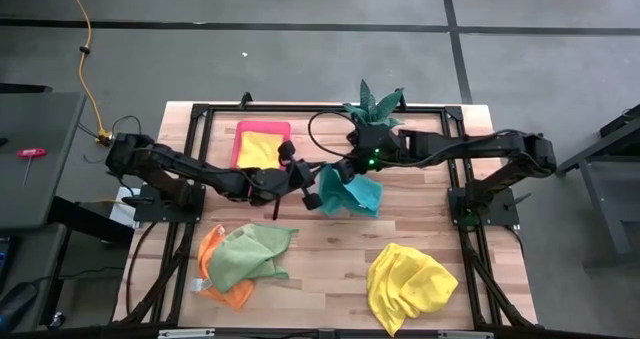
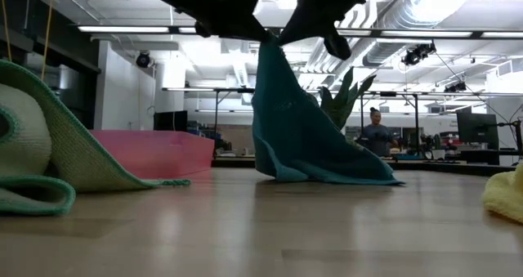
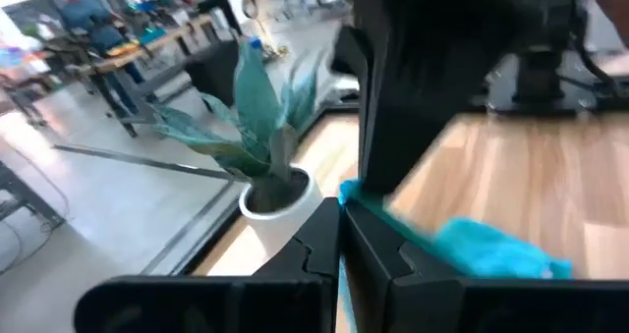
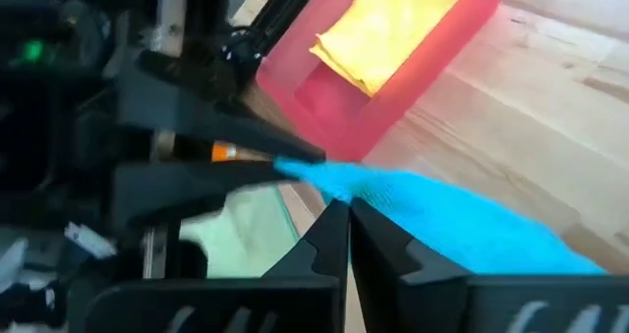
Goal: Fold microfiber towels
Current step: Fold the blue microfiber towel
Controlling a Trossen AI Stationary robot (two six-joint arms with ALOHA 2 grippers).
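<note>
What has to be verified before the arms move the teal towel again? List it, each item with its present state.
1. Left gripper shut on the teal towel: ok, cloth sits between its fingers in the left wrist view.
2. Right gripper shut on the same towel: ok, cloth runs from its fingertips in the right wrist view.
3. Towel lifted free of the table: not ok, the low view shows its lower edge resting on the wood.
4. Towel hanging flat: not ok, it drapes bunched.
5. Pink tray apart from the towel: ok.
6. Potted plant apart from the arms: cannot tell, it is close behind the right arm.
</note>
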